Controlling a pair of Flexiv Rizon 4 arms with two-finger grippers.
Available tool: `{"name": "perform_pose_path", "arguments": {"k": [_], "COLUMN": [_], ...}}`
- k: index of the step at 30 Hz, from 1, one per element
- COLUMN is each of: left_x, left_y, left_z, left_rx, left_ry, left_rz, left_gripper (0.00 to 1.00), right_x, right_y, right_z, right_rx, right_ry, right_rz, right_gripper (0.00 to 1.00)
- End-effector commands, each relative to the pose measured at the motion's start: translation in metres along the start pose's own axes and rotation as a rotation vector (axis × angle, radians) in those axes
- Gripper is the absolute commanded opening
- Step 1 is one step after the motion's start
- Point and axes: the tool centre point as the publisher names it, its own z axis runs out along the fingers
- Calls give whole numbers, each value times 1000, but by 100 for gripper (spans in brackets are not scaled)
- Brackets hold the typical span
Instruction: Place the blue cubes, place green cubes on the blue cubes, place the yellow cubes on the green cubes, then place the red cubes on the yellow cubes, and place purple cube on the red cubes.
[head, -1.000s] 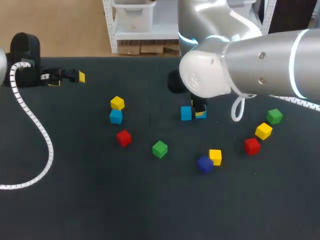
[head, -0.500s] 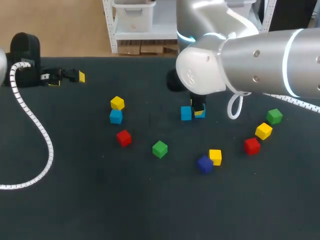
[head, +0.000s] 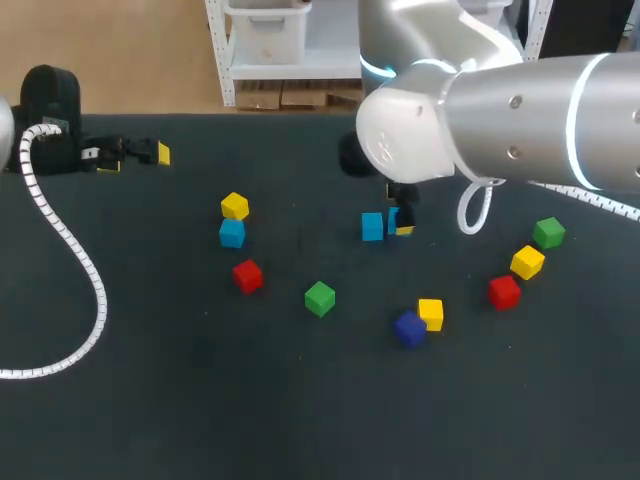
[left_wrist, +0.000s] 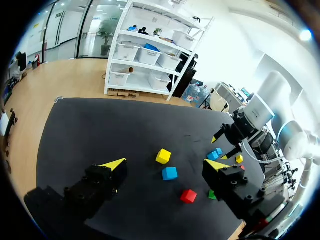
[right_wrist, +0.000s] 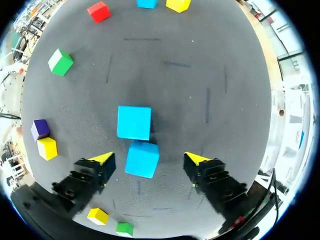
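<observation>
Straddling blue cube, wide-spread right tool

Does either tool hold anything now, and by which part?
Nothing. The right tool is open around a blue cube, not touching; the left tool is open.

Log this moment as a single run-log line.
step: base layer | right pincer: open, blue cube between fingers, untouched | second blue cube: just ahead, beside it | left pincer: open, empty | stacking: not begun

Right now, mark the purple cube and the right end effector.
purple cube (head: 407, 328), head view, on its top face.
right end effector (right_wrist: 148, 158), right wrist view, midway between its yellow tips.
</observation>
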Motion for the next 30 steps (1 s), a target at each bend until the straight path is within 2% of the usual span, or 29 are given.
{"name": "perform_pose_path", "arguments": {"k": [1,3,4,5,7,10,15,22,25,30], "left_x": [0,0,0,0,0,0,0,0,0,0], "left_y": [0,0,0,0,0,0,0,0,0,0], "left_z": [0,0,0,0,0,0,0,0,0,0], "left_rx": [0,0,0,0,0,0,0,0,0,0], "left_ry": [0,0,0,0,0,0,0,0,0,0], "left_rz": [0,0,0,0,0,0,0,0,0,0], "left_gripper": [100,100,100,100,100,100,100,100,100,100], "right_x": [4,4,4,4,3,3,2,4,5,8], "right_y": [-2,-2,-2,-2,-2,-2,-1,2,5,8], "right_z": [1,1,2,2,3,3,4,3,2,0], "right_rx": [-5,-7,-8,-9,-9,-13,-14,-17,-19,-20], "right_ry": [-6,-7,-7,-8,-7,-9,-12,-7,-7,-10], "right_rz": [5,8,10,13,15,19,21,9,5,0], "right_gripper": [100,100,95,86,50,39,33,5,0,0]}}
